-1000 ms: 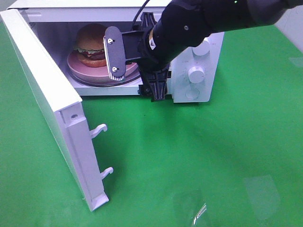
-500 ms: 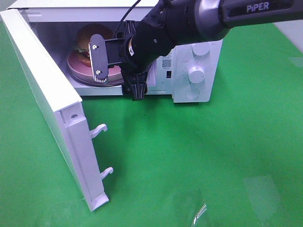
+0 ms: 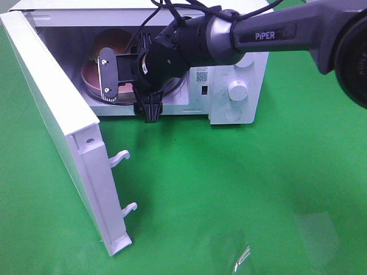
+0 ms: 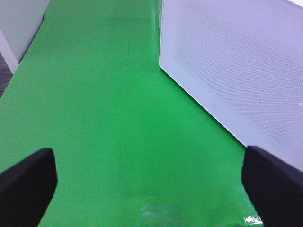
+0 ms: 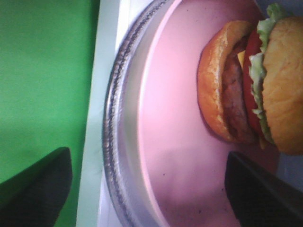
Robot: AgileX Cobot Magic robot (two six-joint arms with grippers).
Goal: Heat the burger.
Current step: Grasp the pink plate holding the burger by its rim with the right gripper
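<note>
The burger point(image 3: 109, 41) sits on a round pink plate point(image 3: 90, 74) on the glass turntable inside the open white microwave point(image 3: 252, 69). In the right wrist view the burger point(image 5: 251, 80) lies on the plate point(image 5: 175, 123), just beyond the fingertips. My right gripper point(image 3: 129, 91) is open and empty at the front of the microwave opening, its jaws spread in front of the plate; it also shows in the right wrist view point(image 5: 147, 189). My left gripper point(image 4: 151, 189) is open and empty over the green table, out of the exterior view.
The microwave door point(image 3: 57, 114) stands swung open to the left, with two latch hooks point(image 3: 119, 157) on its edge. The control panel with a knob point(image 3: 237, 90) is right of the opening. The left wrist view shows the door's white outer face point(image 4: 236, 61).
My right gripper has moved left across the microwave opening, from the panel side to the front of the plate, still open. The burger and plate have not moved.
</note>
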